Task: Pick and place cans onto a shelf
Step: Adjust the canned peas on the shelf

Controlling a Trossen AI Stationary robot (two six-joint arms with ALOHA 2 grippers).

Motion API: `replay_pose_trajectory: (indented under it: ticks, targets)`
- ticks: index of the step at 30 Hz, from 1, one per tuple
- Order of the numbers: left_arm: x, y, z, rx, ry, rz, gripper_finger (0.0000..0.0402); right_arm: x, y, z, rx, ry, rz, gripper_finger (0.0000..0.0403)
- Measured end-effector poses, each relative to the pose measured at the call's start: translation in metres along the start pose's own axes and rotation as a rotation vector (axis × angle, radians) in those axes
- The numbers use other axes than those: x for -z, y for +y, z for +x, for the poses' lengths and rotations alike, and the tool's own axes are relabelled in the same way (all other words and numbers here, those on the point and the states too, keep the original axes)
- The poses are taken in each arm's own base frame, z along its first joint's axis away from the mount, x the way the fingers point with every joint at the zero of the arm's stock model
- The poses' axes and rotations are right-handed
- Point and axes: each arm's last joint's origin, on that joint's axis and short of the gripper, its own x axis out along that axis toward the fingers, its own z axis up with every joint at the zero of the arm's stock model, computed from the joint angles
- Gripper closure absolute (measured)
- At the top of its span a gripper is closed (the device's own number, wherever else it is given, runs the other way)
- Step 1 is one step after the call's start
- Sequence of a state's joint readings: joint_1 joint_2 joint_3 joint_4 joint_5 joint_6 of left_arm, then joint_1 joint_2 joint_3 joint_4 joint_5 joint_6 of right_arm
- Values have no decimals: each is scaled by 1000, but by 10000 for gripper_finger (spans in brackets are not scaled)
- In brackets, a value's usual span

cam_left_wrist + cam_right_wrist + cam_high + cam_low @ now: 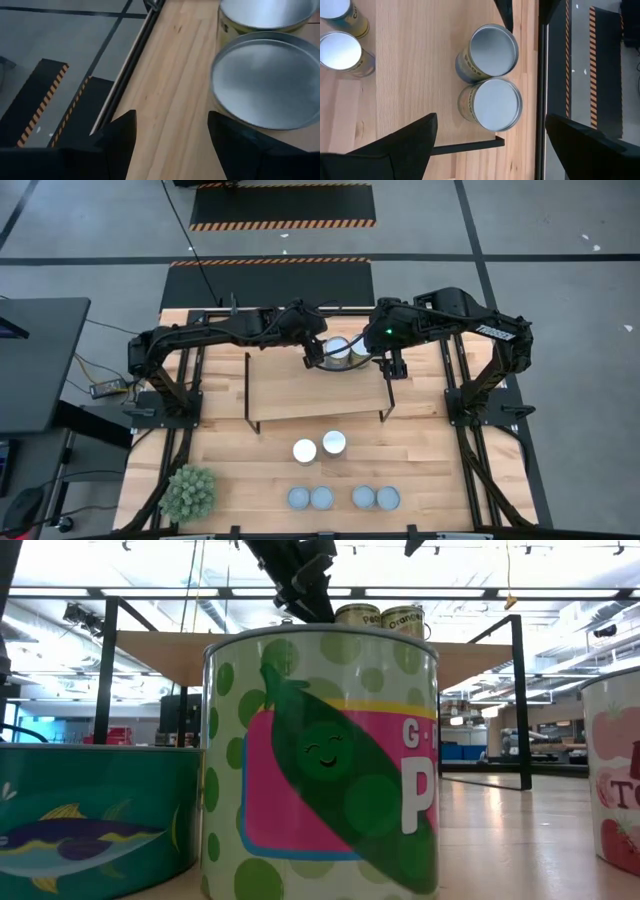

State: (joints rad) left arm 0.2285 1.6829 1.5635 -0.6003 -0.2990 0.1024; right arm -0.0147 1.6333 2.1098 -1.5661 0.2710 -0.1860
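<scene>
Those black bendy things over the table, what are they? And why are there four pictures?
They are two robot arms, each ending in a two-finger gripper. One camera looks down from above, one sits at table height, and one rides on each wrist. From above you see a wooden table with a low shelf. Two cans already stand side by side on the shelf. Six more cans wait on the table, beside a spiky green plant ball. The left gripper hovers next to the two shelf cans, fingers open, holding nothing. The right gripper hangs above the shelf, open and empty too. The table-height camera is so near a pea can that it looks giant.
</scene>
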Motion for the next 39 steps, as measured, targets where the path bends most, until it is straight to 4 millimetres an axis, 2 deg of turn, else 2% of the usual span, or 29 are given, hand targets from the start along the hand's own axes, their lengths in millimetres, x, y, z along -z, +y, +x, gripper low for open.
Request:
replay_pose_trajectory:
  ticks: [5,9,13,16,24,39]
  targets:
    - [5,6,2,-4,48,12,152,0,0,0,0,2,3,25]
    - [13,8,-3,123,112,16,152,1,0,0,-4,5,7,25]
    - [18,1,-7,309,159,12,152,0,0,0,-4,5,7,25]
    - [19,-5,-9,385,174,-29,152,1,0,0,-4,5,2,25]
    - [14,-16,2,381,142,-99,152,1,-1,0,2,5,4,25]
    - [11,-22,23,336,102,-93,152,1,-1,1,1,7,3,25]
